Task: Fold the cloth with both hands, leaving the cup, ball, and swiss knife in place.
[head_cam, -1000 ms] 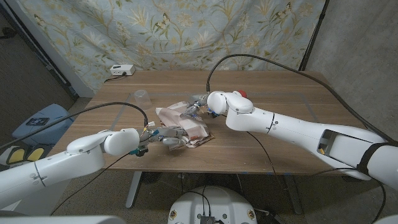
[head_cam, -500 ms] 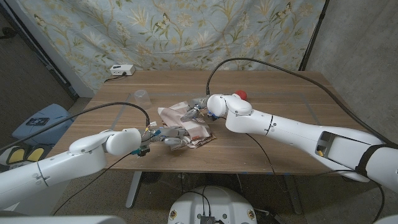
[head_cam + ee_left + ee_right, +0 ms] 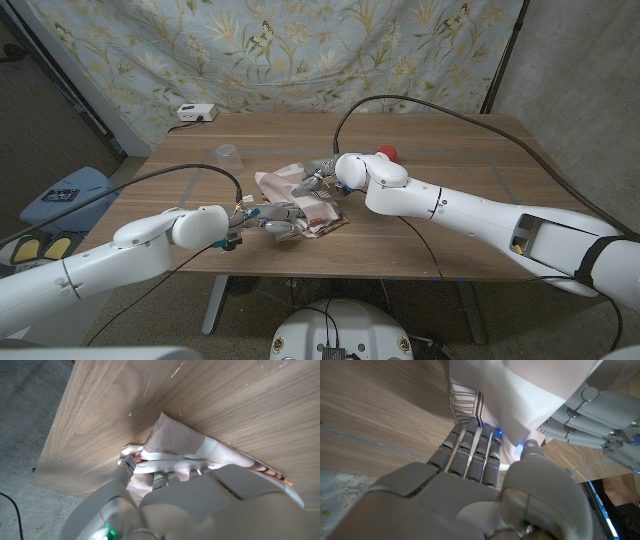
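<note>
A crumpled beige patterned cloth (image 3: 300, 200) lies mid-table. My left hand (image 3: 268, 219) rests open at its near edge, and the fabric (image 3: 180, 445) drapes over that hand's fingers (image 3: 127, 467). My right hand (image 3: 322, 178) holds the far edge; its fingers (image 3: 475, 450) reach into the pale fabric (image 3: 520, 390), close to the left hand's fingers (image 3: 600, 420). The clear cup (image 3: 229, 156) stands upright to the left behind the cloth. The red ball (image 3: 387, 153) sits just behind my right wrist. I cannot make out the swiss knife.
A white box (image 3: 197, 113) sits at the table's far left edge. Bare wood of the table (image 3: 460, 150) stretches to the right. A patterned curtain hangs behind the table. A cable arcs above my right arm.
My right hand has stayed nearly in place with the cloth's far edge. The left hand has barely moved. Cup and ball stay put.
</note>
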Motion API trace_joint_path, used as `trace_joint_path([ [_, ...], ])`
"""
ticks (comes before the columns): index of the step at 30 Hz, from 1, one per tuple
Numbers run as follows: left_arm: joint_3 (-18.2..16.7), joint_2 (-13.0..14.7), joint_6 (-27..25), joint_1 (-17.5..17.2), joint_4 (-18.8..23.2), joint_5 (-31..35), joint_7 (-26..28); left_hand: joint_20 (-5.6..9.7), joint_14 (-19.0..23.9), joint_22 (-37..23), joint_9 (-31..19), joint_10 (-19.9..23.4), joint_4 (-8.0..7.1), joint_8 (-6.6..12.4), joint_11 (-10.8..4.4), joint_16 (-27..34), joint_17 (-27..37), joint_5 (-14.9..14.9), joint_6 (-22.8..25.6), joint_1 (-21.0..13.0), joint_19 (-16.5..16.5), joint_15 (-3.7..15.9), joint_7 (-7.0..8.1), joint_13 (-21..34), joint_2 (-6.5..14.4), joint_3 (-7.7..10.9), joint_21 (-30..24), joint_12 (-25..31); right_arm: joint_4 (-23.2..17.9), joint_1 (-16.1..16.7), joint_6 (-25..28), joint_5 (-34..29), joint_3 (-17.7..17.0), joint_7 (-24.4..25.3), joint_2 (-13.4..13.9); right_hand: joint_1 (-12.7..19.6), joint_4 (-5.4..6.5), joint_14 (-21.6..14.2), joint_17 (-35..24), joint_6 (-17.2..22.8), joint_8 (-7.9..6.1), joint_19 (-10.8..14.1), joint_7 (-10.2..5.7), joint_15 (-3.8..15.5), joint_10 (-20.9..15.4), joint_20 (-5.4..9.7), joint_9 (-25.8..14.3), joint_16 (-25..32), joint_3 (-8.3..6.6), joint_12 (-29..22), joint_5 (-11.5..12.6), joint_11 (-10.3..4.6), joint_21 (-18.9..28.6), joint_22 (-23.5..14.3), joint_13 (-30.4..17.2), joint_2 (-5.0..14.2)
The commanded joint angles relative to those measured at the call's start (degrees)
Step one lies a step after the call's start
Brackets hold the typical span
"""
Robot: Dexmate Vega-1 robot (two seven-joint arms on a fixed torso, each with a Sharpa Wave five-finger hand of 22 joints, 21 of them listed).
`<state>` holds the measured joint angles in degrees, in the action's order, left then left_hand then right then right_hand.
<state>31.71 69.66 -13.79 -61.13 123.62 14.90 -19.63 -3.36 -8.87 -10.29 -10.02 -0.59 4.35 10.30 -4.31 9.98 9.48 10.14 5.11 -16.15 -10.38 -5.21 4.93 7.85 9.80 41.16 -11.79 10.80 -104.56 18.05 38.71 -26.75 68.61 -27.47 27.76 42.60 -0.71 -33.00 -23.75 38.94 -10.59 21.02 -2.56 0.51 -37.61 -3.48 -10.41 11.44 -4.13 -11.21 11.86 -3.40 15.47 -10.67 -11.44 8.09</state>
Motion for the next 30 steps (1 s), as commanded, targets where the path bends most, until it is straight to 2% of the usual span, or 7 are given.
trace_joint_path([
  [1, -0.04, -0.25, 0.81, 0.25, -0.77, -0.04, 0.15, -0.01, 0.30, -0.09, -0.22, 1.29, 0.22, 0.24, 0.84, 0.52, 0.27, -0.07, 0.41, -0.68, -3.04, -0.10, 0.16, 2.63, 0.04, -0.17, -0.23, 0.28, -5.31, 0.83, 1.90, -0.75, -1.95, -0.91, 2.24, -0.22, -0.10, 0.09, -0.05, -0.01, -0.30, 0.26, 0.34, 0.02, -0.06, -0.06, -0.15, 0.20, -0.41, 0.09, -0.08, 0.34, -0.17, -0.11, 0.00, -0.01],
  [19, -0.19, -0.24, 1.64, 0.77, -1.71, 0.11, 0.09, -0.05, 0.31, -0.10, -0.23, 1.32, 0.27, 0.25, 0.85, 0.53, 0.28, -0.07, 0.53, -0.84, -3.00, -0.07, 0.21, 2.63, 0.06, -0.25, -0.22, 0.28, -14.28, 3.45, 8.89, -1.94, -4.11, -1.54, 6.96, -0.44, -0.41, 0.34, 0.05, 0.19, -0.50, 0.13, 0.79, -0.88, -0.09, -0.70, -0.16, 0.51, -0.46, 0.11, -0.16, 0.79, -0.40, -0.11, 0.07, -0.16],
  [30, -0.24, -0.44, 2.36, 1.21, -2.20, 0.67, 0.14, -0.04, 0.34, -0.10, -0.23, 1.35, 0.31, 0.22, 0.79, 0.54, 0.28, -0.07, 0.52, -0.94, -3.00, -0.08, 0.23, 2.63, 0.04, -0.31, -0.21, 0.28, -18.01, 5.58, 14.43, -2.70, -3.52, -0.56, 9.28, -0.63, -0.52, 0.17, 0.20, 0.44, -0.61, 0.74, 0.86, -0.99, -0.39, -0.84, -0.16, 0.71, -0.54, 0.03, -0.18, 1.01, -0.28, -0.11, 0.11, -0.13],
])
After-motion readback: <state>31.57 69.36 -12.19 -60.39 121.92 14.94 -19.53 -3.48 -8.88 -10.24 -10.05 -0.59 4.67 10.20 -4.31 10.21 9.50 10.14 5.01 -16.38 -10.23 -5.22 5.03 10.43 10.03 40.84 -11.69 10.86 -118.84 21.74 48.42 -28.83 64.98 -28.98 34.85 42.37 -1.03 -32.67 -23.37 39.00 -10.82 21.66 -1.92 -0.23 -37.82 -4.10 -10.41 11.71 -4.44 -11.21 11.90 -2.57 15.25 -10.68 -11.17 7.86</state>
